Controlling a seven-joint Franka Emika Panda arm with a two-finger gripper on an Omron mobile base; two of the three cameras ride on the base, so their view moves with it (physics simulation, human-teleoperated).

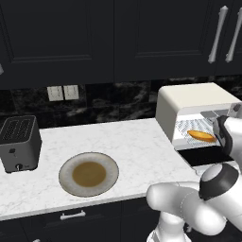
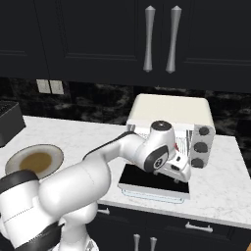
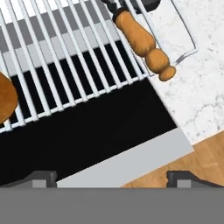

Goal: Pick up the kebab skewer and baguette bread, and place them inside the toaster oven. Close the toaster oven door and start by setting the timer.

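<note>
Gripper (image 3: pixel 112 177) with jaws spread wide, holding nothing and touching nothing; in the hand view its two dark fingertips (image 3: pixel 40 177) rise at the bottom, well apart from each other. Just beyond the tips lies the toaster oven door (image 3: pixel 87 131), folded down flat, its dark glass and pale frame strip spanning the space between them. Past the door comes the wire rack (image 3: pixel 65 57), its pale bars running away from the tool. On the rack, ahead and to the right of the gripper, lies the kebab skewer (image 3: pixel 142 41), its brownish wooden handle reaching over the rack's edge. Ahead and to the left, also on the rack, a rounded orange-brown end of the baguette bread (image 3: pixel 6 98) shows at the picture's edge; the left base view shows the loaf (image 1: pixel 202 136) lying inside the toaster oven (image 1: pixel 189 101). In the right base view the hand hangs over the open door, in front of the oven's mouth, with the dark knobs (image 2: pixel 200 147) just to its right. Far to the left of the gripper, on the marble counter (image 1: pixel 137 142), sits a round plate (image 1: pixel 88 174), and beyond that a dark toaster (image 1: pixel 19 143).
</note>
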